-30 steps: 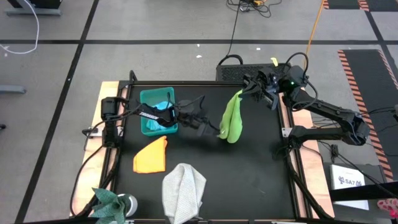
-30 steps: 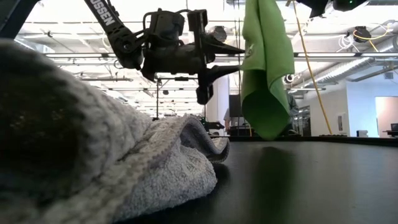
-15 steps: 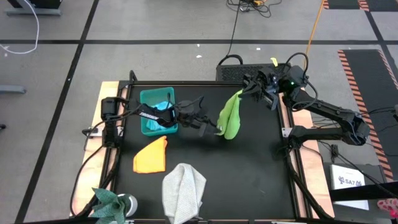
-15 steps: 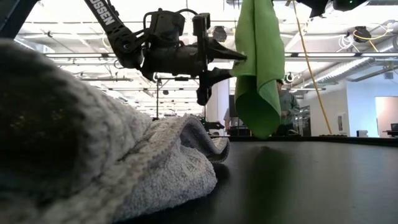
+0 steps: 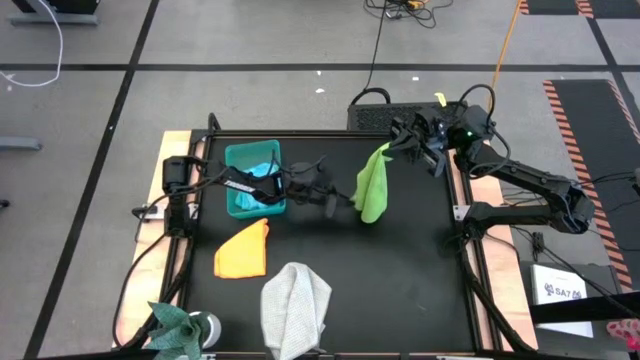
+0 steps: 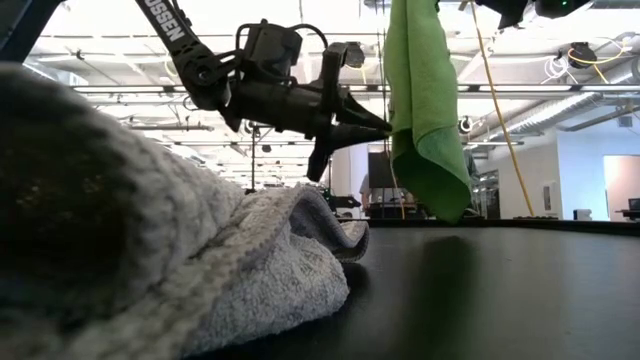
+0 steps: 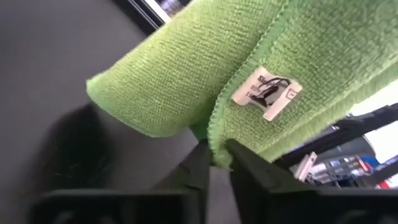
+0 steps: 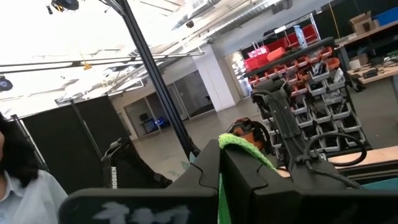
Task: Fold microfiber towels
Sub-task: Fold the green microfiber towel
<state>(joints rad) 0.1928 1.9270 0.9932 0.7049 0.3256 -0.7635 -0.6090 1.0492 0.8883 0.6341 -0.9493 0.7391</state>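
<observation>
Right now my left gripper (image 7: 214,163) is pinching the lower hem of the lime green towel (image 5: 371,186), its fingers (image 7: 249,171) narrowed onto the folded edge just below the small white label (image 7: 267,92). In the low view I am seeing that same gripper (image 6: 378,124) reaching sideways, its tips meeting the cloth (image 6: 425,100) partway down while the rest is hanging below them, clear of the black table (image 5: 400,270).

My right gripper (image 5: 398,147) is holding the top corner of the towel, fingers (image 8: 249,168) shut tight on it, a strip of green (image 8: 239,146) poking out between them. The cloth is hanging stretched between my two grippers.

Behind the left fingers, the teal bin (image 5: 250,180) is sitting with a light blue towel (image 5: 262,170) inside. Nearer the table's front, the orange-yellow towel (image 5: 243,250) is lying flat, and the light grey towel (image 5: 296,308) is lying bunched just beside it. A teal towel (image 5: 178,322) is resting at the front left corner.
</observation>
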